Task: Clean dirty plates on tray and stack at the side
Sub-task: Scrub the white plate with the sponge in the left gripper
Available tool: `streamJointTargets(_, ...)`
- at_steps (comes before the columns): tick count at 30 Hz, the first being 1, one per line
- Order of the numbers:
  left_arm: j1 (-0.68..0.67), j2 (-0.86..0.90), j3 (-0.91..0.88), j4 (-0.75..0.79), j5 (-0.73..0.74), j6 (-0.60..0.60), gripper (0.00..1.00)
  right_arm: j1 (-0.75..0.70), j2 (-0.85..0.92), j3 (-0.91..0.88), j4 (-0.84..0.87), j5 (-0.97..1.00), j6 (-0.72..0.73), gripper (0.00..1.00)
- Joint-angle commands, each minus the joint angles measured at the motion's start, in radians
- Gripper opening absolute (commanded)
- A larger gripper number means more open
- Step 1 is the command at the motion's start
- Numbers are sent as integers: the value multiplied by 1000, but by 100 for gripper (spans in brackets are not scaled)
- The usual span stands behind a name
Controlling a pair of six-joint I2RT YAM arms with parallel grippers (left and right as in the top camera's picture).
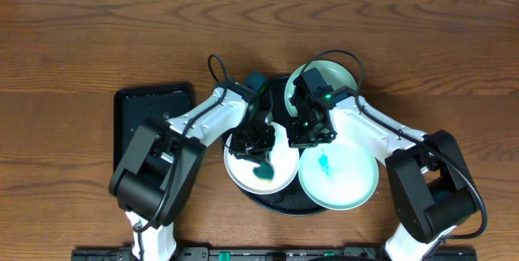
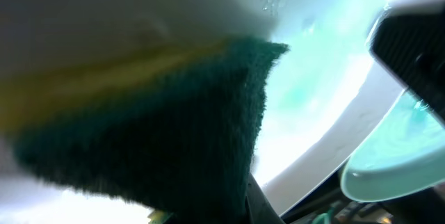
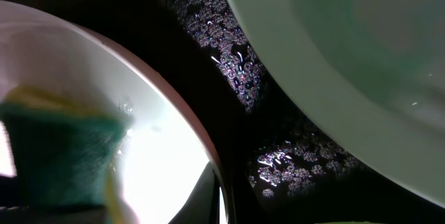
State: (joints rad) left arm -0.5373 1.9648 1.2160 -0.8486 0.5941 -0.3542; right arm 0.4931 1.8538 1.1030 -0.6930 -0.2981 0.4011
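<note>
While left fingers (image 1: 259,140) clamp a sponge (image 2: 139,140) onto one plate (image 1: 281,179), right fingers (image 1: 311,134) pinch its rim.

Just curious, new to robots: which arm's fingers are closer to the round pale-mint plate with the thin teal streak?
Right. The right fingers pinch the rim of the white plate next to it; the left fingers hold a green sponge over that white plate.

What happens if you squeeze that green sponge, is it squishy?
Probably squishy: the sponge has a fuzzy green face and yellow foam behind, so it should bend easily. Likely light too. Droplets on the white plate hint that it is wet, maybe dripping if squeezed.
</note>
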Motion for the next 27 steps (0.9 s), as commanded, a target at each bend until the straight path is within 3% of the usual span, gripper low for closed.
streamJointTargets(1,-19,100,-18,93,144,-24,7,-2,-2,-13,-8,17,14,1)
streamJointTargets(4,-19,153,-18,152,209,-31,7,-2,-2,-13,-14,17,14,1)
streamJointTargets(18,-16,169,-18,321,206,-78,7,-2,-2,-13,-22,17,14,1)
streamJointTargets(27,11,163,-18,434,43,-78,7,-2,-2,-13,-26,17,14,1)
